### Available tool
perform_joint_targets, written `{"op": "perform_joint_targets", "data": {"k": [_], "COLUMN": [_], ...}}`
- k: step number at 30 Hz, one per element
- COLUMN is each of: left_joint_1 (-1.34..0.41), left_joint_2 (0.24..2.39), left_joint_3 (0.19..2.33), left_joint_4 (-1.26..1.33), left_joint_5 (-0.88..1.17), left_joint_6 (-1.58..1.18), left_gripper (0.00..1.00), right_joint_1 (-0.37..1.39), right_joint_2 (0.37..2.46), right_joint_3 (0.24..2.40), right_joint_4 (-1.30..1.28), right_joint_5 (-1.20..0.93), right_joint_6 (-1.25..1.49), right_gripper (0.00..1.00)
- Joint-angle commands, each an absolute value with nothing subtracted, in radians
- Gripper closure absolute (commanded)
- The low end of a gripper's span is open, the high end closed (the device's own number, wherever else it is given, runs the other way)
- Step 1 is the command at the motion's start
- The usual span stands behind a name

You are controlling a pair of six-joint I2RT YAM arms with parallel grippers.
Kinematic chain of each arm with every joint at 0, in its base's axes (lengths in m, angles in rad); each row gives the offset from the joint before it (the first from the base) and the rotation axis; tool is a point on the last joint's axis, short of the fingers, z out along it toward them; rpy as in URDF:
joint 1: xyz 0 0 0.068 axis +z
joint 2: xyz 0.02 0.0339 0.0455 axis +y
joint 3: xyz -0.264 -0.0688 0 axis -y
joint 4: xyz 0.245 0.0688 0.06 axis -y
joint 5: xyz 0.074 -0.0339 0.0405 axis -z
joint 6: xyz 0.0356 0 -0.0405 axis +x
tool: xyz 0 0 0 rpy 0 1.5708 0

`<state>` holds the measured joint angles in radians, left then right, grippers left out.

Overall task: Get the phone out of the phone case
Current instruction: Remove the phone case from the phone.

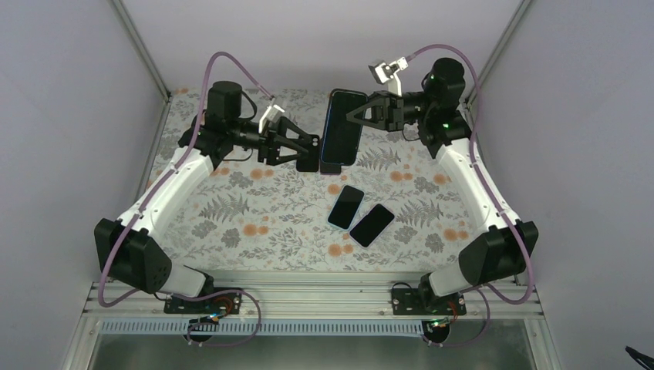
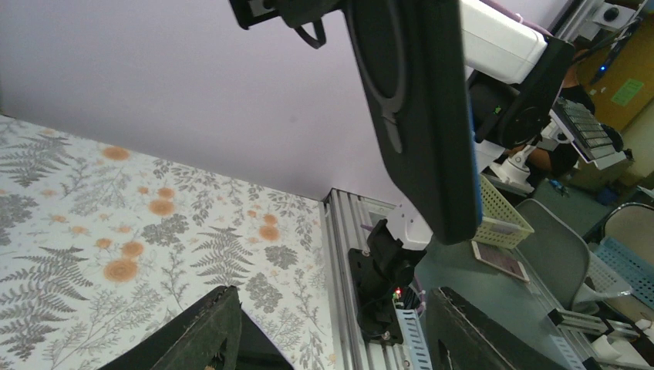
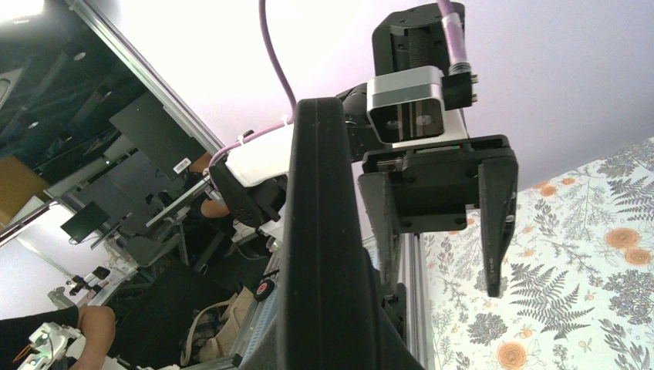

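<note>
My right gripper [image 1: 353, 122] is shut on the phone case [image 1: 343, 127], a black case with a blue-edged phone in it, held upright above the far middle of the table. The left wrist view shows the case's black back with a ring mark [image 2: 412, 116] and a blue strip [image 2: 473, 166] along its edge. In the right wrist view the case's dark edge [image 3: 328, 231] fills the middle. My left gripper [image 1: 312, 153] is open beside the case's lower left corner. Its fingers [image 2: 204, 331] stand wide apart with nothing between them.
Two dark phones [image 1: 345, 206] [image 1: 372, 225] lie side by side on the floral tablecloth [image 1: 254, 223], nearer than the held case. Pale walls close the table on three sides. An aluminium rail [image 1: 308, 297] runs along the near edge.
</note>
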<state>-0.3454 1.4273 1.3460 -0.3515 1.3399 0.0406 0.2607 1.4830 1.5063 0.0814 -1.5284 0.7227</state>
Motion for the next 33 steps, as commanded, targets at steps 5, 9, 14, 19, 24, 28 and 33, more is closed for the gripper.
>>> {"op": "perform_joint_targets", "data": {"k": [5,9,14,19,24,28,33], "left_joint_1": [-0.402,-0.428,-0.437,-0.436,-0.437,-0.435,-0.412], "left_joint_2": [1.430,1.440,1.446,1.451,1.457,1.459,1.465], "left_joint_3": [1.409,1.425,1.425,1.418,1.418,1.413,1.373], "left_joint_4": [-0.395,-0.405,-0.405,-0.402,-0.388,-0.377,-0.323], "left_joint_5": [1.362,1.343,1.321,1.281,1.245,1.220,1.195], "left_joint_6": [0.095,0.098,0.099,0.096,0.073,0.053,-0.005], "left_gripper": [0.37,0.36,0.36,0.37,0.38,0.39,0.45], "right_joint_1": [0.262,0.261,0.262,0.261,0.262,0.263,0.266], "right_joint_2": [1.496,1.497,1.496,1.492,1.486,1.483,1.474], "right_joint_3": [1.499,1.497,1.494,1.494,1.493,1.491,1.490], "right_joint_4": [0.089,0.089,0.092,0.095,0.095,0.097,0.106], "right_joint_5": [-1.482,-1.478,-1.480,-1.482,-1.485,-1.490,-1.506], "right_joint_6": [0.716,0.717,0.719,0.719,0.721,0.721,0.721], "right_gripper": [0.96,0.96,0.96,0.96,0.96,0.96,0.96]}}
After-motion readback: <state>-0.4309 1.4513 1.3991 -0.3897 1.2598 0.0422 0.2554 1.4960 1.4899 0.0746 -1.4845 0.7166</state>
